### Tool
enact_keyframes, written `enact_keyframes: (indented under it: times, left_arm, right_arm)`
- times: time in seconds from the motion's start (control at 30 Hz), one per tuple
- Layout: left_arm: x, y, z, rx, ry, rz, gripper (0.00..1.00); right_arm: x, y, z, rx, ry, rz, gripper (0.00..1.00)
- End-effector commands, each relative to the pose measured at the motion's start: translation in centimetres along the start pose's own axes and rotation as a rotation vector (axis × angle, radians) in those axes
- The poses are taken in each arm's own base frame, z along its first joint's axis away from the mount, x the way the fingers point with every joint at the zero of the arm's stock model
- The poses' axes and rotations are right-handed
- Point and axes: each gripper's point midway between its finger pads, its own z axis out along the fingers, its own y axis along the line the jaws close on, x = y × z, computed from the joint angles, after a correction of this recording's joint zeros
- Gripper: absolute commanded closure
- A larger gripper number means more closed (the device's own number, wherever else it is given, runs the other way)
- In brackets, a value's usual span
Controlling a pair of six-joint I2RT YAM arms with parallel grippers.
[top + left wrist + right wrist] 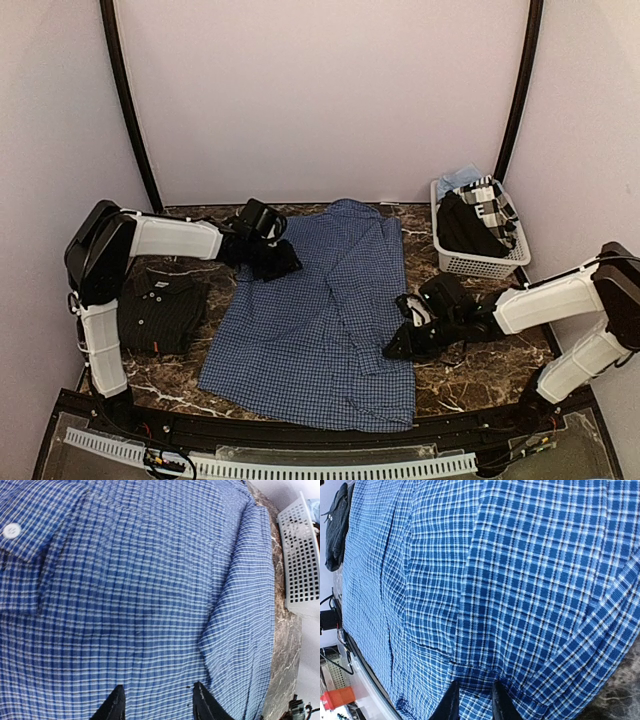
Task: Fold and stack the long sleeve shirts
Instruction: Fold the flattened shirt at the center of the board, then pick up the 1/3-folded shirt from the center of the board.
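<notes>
The right gripper [475, 683], narrowly parted with its grip unclear, and the left gripper [157, 687], half open and empty, are hovering over the blue shirt [300, 310] lying mid-table, risking snagging and dragging its folded right side.

The top camera sits high behind the arm bases [105, 375] and looks down over the whole table [460, 385]. The left wrist camera faces right, close over the blue shirt [150, 605], toward the basket [300, 555]. The right wrist camera faces left, equally close, toward the dark shirt [337, 525]. All three views share the blue shirt.
</notes>
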Motion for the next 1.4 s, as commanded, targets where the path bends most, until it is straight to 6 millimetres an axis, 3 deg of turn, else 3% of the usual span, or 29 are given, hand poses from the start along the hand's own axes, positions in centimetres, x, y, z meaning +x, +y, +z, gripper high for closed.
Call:
enact_keyframes:
  times: [0.0,0.23,0.37,0.47,0.63,0.8,1.0,1.1,1.37]
  left_arm:
    - [0.7,2.2,-2.3,-0.039,0.008,-0.001,0.55]
    - [1.4,3.8,-3.1,-0.078,0.020,-0.002,0.55]
    - [0.6,4.2,-3.4,-0.087,-0.001,-0.006,0.55]
    - [-1.1,4.3,-3.9,-0.104,-0.037,0.010,0.55]
    - [-4.6,4.8,-4.7,-0.194,-0.111,0.080,0.55]
    - [-6.3,6.0,-4.5,-0.296,-0.142,0.121,0.54]
    - [-7.2,7.5,-4.5,-0.295,-0.148,-0.009,0.51]
    - [-6.6,8.2,-4.3,-0.265,-0.124,-0.098,0.50]
    - [-5.3,6.0,-3.1,-0.030,-0.131,-0.356,0.51]
  right_arm:
    - [2.5,-4.8,-1.0,0.125,0.052,0.093,0.79]
    - [1.4,-5.8,-2.0,0.157,0.021,0.104,0.78]
    - [0.5,-5.4,-2.4,0.168,0.007,0.082,0.78]
    - [-0.3,-5.5,-3.1,0.206,-0.020,0.069,0.75]
    - [-2.7,-2.6,-4.6,0.124,-0.091,0.019,0.66]
    - [-5.3,-0.2,-6.6,0.092,-0.175,-0.038,0.55]
    - [-6.9,1.2,-7.5,0.080,-0.211,-0.068,0.52]
    - [-7.1,1.4,-7.4,0.072,-0.213,-0.068,0.51]
    - [-7.6,1.9,-7.3,0.056,-0.220,-0.077,0.51]
